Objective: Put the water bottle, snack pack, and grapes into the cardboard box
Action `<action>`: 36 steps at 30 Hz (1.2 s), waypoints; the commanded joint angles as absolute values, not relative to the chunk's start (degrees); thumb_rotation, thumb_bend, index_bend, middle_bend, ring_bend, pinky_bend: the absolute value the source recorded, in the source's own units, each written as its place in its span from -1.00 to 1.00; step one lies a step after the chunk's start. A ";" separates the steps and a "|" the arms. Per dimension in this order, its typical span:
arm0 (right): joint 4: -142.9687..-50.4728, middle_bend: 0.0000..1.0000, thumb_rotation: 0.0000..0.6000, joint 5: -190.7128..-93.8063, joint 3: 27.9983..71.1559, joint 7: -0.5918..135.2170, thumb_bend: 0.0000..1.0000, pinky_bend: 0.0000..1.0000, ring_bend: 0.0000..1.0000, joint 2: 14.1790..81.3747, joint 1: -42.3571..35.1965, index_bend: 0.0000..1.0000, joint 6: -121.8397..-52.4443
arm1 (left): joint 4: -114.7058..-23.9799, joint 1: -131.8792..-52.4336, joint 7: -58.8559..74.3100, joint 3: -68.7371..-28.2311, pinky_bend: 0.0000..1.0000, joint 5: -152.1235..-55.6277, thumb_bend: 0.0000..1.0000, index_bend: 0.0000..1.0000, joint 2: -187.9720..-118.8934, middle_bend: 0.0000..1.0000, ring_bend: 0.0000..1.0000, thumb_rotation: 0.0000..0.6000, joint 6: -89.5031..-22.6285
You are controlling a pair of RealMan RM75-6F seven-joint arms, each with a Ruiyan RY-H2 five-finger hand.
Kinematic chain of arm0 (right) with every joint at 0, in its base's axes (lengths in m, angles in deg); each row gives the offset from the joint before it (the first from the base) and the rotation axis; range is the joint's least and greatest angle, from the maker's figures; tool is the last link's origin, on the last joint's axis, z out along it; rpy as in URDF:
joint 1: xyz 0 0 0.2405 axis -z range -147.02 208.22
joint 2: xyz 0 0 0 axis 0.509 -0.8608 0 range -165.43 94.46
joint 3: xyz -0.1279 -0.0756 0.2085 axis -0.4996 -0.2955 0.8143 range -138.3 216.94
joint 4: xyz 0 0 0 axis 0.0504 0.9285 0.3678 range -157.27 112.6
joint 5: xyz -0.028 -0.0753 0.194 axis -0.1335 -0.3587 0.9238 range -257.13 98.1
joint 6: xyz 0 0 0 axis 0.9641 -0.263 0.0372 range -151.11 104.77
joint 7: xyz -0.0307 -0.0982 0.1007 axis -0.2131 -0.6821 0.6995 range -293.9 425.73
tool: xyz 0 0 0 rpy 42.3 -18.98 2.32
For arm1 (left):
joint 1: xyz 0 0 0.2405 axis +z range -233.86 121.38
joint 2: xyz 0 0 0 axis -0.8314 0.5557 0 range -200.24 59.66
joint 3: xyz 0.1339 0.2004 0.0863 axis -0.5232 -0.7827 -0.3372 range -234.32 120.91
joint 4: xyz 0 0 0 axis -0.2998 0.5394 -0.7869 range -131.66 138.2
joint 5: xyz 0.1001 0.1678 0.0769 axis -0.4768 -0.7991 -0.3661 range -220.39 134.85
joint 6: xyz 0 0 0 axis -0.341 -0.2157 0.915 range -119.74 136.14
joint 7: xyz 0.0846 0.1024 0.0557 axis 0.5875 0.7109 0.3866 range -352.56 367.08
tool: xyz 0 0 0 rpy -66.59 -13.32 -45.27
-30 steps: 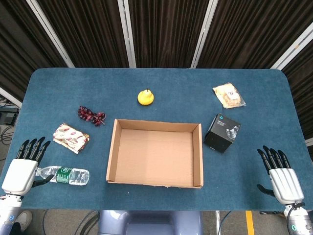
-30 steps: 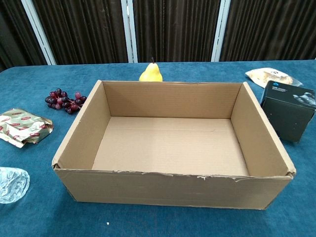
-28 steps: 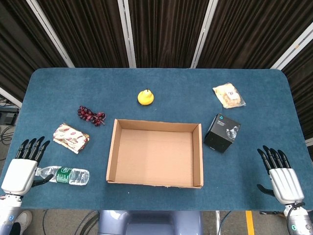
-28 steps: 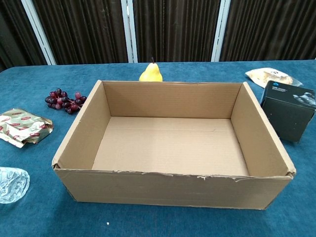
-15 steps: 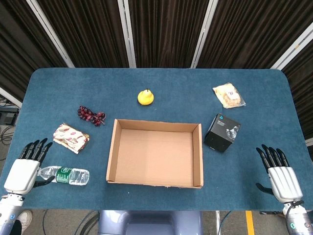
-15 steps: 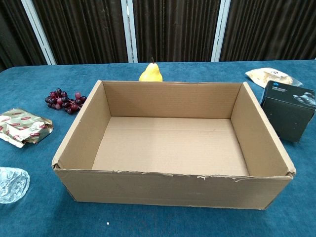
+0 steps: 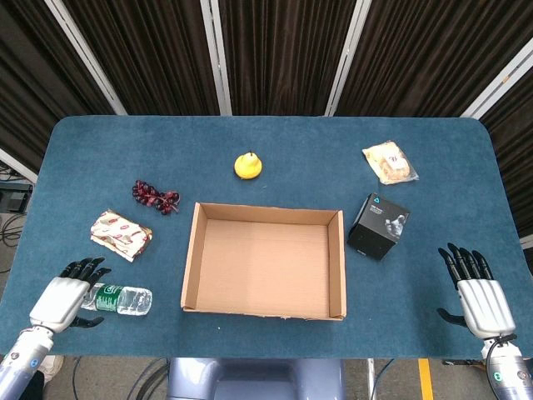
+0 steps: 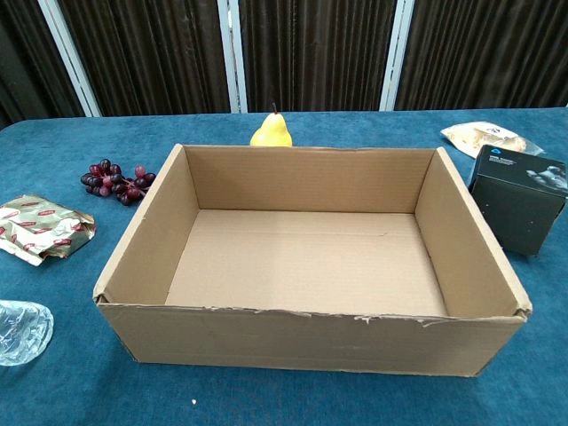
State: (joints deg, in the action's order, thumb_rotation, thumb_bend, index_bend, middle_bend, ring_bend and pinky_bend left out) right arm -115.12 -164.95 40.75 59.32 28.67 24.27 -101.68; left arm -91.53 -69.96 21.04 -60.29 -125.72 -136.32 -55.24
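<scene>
An empty cardboard box (image 7: pixel 337 275) (image 8: pixel 151 240) stands at the table's front centre. A clear water bottle (image 7: pixel 121 300) (image 8: pixel 19 330) with a green label lies on its side left of the box. My left hand (image 7: pixel 62 298) hovers over the bottle's cap end with fingers spread, holding nothing. The red-and-cream snack pack (image 7: pixel 121 234) (image 8: pixel 40 226) lies behind the bottle, and dark red grapes (image 7: pixel 155 197) (image 8: pixel 114 180) lie further back. My right hand (image 7: pixel 477 296) is open near the front right edge, away from everything. Neither hand shows in the chest view.
A yellow pear (image 7: pixel 247 165) (image 8: pixel 272 132) sits behind the box. A black carton (image 7: pixel 378 226) (image 8: pixel 519 198) stands just right of the box, with a clear bag of pastry (image 7: pixel 389 162) (image 8: pixel 486 137) behind it. Dark curtains back the blue table (image 7: pixel 275 142).
My left hand has shifted right and toward the front edge, coming over the bottle's cap end. My right hand has barely moved. The objects lie as before.
</scene>
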 commanded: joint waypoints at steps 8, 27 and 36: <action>-114.84 -1.00 1.00 -163.41 41.40 59.70 -0.96 -1.00 -1.00 28.67 23.90 -1.00 -100.86 | -87.28 -73.88 27.00 -59.50 -0.49 -122.25 -1.00 -0.41 -141.76 -0.63 -0.60 0.86 -49.04; -114.77 -1.00 1.00 -162.76 41.30 60.48 -0.96 -1.00 -1.00 28.25 23.90 -1.00 -100.45 | -88.21 -69.97 19.17 -60.35 0.34 -135.24 -0.03 0.78 -142.60 0.44 0.25 1.00 -66.99; -115.73 -1.00 1.00 -164.72 41.05 62.58 -0.96 -1.00 -1.00 26.90 24.26 -1.00 -102.04 | -104.57 -74.59 9.79 -60.07 0.34 -144.41 0.08 0.81 -131.28 0.46 0.23 1.00 -68.34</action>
State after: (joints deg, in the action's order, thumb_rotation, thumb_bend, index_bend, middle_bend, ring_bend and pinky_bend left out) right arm -115.43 -164.31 41.12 62.18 27.26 24.24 -101.80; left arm -99.83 -72.24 12.27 -61.09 -141.27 -134.57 -67.71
